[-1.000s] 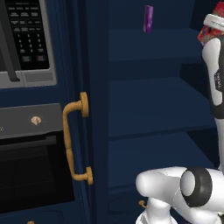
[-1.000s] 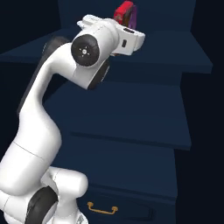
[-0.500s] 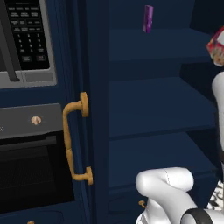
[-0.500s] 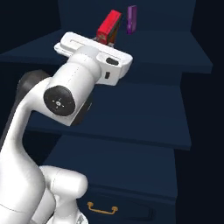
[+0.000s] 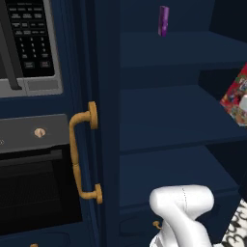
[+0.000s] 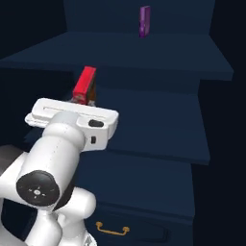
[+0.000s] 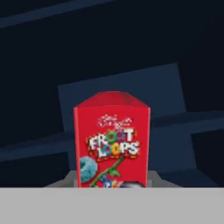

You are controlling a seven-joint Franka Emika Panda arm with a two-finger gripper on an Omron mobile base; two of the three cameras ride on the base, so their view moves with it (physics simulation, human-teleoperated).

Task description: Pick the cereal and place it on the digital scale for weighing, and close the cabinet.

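End effector [image 6: 84,98] was clamped on the small flat red cereal box with cartoon print [image 7: 112,142], holding it in the air in front of the open navy-blue pantry cabinet's dark shelves [image 6: 158,129]. Slim purple packet [image 5: 163,20] stood on an upper shelf.

- The cabinet [image 5: 164,120] stands open, its dark shelves largely bare; room to pass across the middle shelf
- A slim purple packet [image 6: 144,21] stands alone on the top shelf, well apart from the cereal [image 6: 84,84]
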